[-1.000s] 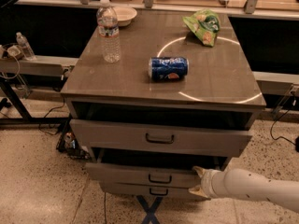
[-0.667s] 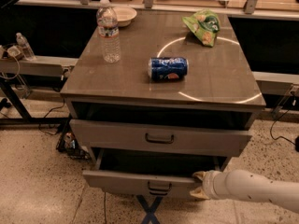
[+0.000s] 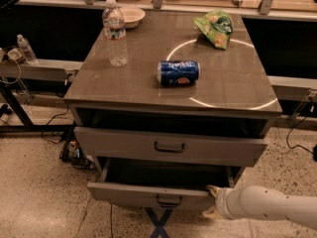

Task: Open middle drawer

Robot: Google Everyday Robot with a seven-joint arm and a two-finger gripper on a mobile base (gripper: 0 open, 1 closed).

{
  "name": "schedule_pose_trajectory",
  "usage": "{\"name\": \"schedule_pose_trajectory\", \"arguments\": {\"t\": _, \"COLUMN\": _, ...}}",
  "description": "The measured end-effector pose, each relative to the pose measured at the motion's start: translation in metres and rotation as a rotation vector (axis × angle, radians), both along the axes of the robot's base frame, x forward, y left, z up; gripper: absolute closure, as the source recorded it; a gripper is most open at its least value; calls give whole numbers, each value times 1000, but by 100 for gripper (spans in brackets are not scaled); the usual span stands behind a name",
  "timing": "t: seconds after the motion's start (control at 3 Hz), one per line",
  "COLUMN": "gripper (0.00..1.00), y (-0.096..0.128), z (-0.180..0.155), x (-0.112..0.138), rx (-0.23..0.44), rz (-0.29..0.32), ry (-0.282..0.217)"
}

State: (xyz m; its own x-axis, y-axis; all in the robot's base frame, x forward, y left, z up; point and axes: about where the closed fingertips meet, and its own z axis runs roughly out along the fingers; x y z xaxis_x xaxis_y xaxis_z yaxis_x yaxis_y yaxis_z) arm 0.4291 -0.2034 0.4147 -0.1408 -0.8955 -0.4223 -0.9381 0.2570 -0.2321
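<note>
Counting on the grey surface [image 3: 148, 90] gives one water bottle [image 3: 115, 33], one blue can [image 3: 178, 73], one bowl [image 3: 132, 15] and one green snack bag [image 3: 215, 28], with two drawers showing below its front edge. The middle drawer [image 3: 129, 193], under the upper drawer [image 3: 124, 145], juts toward 6 o'clock, its long axis running 9 to 3. The claw [image 3: 212, 201] sits at its 3 o'clock end, its fingers apart; open floor [image 3: 119, 223] lies toward 6 o'clock.
</note>
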Motion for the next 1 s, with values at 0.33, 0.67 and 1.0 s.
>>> {"name": "schedule_pose_trajectory", "arguments": {"t": 0.33, "gripper": 31, "y": -7, "z": -8, "x": -24, "rx": -20, "rz": 5, "ry": 49}}
{"name": "schedule_pose_trajectory", "arguments": {"t": 0.67, "gripper": 22, "y": -10, "z": -4, "x": -31, "rx": -29, "rz": 8, "ry": 63}}
{"name": "schedule_pose_trajectory", "arguments": {"t": 1.0, "gripper": 22, "y": -24, "z": -12, "x": -64, "rx": -74, "rz": 26, "ry": 134}}
